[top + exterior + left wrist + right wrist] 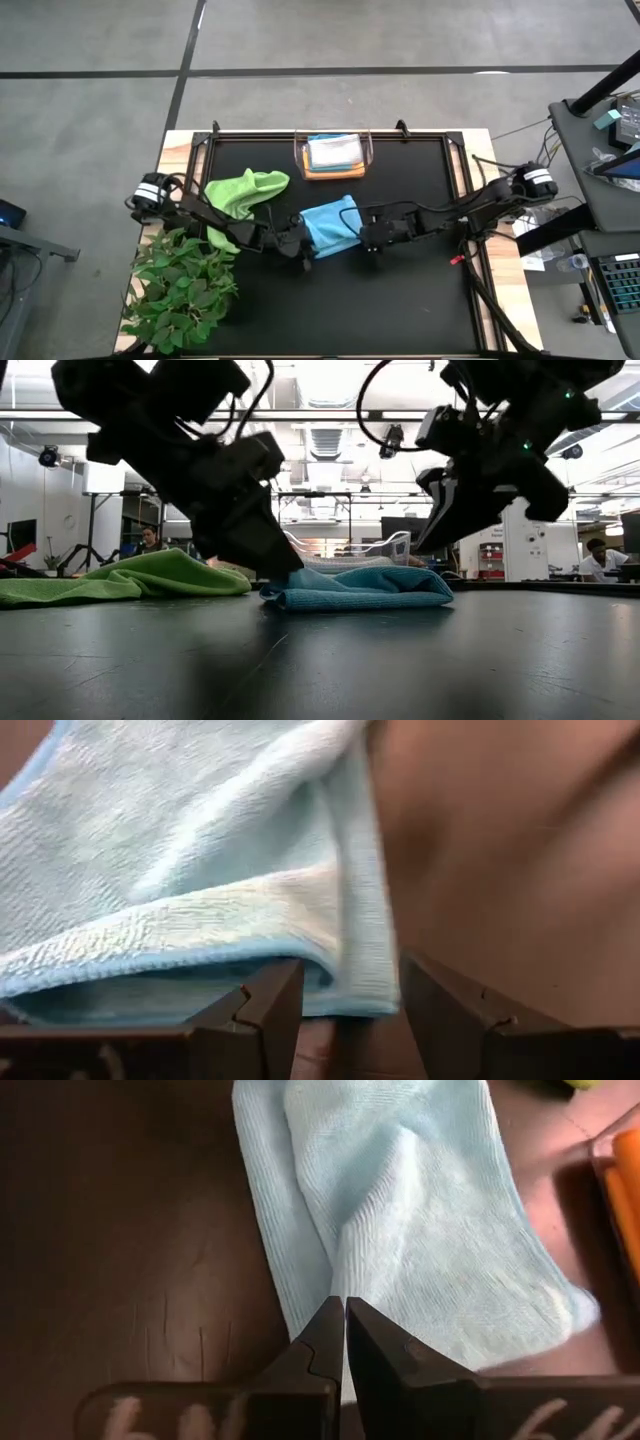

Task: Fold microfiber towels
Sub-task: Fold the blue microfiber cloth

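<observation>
Light comes from bright ceiling lamps (pixel 330 385) in the room behind, which glare white in the low view and leave both arms as dark silhouettes. The black table (pixel 400 300) shines softly there. The high view is evenly lit, shadows weak. Both wrist views are dim and brownish (the near fingers blurred).

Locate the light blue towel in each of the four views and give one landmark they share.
High view: light blue towel at mat centre, between both arms.
Low view: centre, flat on the mat.
Left wrist view: fills the upper left.
Right wrist view: upper centre.
Shared landmark: the black mat beneath it.
</observation>
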Action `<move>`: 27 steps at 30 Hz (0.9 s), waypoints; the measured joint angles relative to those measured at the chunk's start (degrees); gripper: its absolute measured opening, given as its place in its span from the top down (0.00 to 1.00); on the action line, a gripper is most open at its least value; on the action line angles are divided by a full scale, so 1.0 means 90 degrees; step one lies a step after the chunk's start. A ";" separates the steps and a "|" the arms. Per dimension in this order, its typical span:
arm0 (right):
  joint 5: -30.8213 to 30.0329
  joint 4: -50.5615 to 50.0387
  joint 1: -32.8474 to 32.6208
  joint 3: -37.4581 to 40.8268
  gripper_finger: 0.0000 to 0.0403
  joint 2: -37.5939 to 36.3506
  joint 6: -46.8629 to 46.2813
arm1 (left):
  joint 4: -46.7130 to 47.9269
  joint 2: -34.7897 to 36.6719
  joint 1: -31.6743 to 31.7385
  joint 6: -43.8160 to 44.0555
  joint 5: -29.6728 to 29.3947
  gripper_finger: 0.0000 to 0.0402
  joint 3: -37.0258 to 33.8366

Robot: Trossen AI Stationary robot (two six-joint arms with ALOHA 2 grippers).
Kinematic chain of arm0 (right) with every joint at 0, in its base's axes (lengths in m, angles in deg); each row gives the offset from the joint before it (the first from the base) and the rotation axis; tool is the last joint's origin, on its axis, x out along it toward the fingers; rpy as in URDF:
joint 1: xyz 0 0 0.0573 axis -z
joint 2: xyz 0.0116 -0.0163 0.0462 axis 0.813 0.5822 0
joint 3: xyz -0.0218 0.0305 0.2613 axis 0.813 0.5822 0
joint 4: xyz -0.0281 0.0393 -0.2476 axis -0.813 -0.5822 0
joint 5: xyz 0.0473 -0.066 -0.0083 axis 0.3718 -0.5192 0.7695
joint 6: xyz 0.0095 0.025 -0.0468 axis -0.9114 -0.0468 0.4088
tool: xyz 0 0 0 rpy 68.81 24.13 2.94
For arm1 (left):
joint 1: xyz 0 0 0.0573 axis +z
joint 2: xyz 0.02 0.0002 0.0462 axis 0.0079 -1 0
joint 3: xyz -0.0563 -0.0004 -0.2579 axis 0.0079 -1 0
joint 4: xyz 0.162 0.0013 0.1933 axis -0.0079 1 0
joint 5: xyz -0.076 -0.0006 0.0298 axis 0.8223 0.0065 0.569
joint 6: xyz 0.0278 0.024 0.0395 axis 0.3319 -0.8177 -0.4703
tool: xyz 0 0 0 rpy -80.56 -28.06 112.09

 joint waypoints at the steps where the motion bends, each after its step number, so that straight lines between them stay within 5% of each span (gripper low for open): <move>1: 0.0007 0.0129 0.0010 -0.0001 0.98 0.0070 -0.0009 | 0.0027 -0.0037 0.0037 0.0088 -0.0004 0.63 0.0022; 7: 0.0018 0.0069 0.0100 0.0008 0.95 0.0310 -0.0241 | 0.0017 -0.0459 0.0178 0.0335 -0.0009 0.63 0.0214; 14: 0.0037 0.0057 0.0114 0.0008 0.78 0.0348 -0.0410 | 0.0043 -0.0627 0.0178 0.0084 0.0005 0.65 0.0451; 21: 0.0036 -0.0073 0.0114 0.0013 0.61 0.0291 -0.0361 | 0.0060 -0.0482 0.0178 -0.0074 0.0021 0.87 0.0409; 24: -0.0034 -0.0074 0.0115 0.0013 0.61 0.0374 -0.0330 | 0.0082 -0.0455 0.0178 -0.0120 0.0023 0.98 0.0409; 27: -0.0178 -0.0086 0.0115 0.0018 0.66 0.0504 -0.0324 | 0.0086 -0.0441 0.0178 -0.0255 0.0127 0.98 0.0422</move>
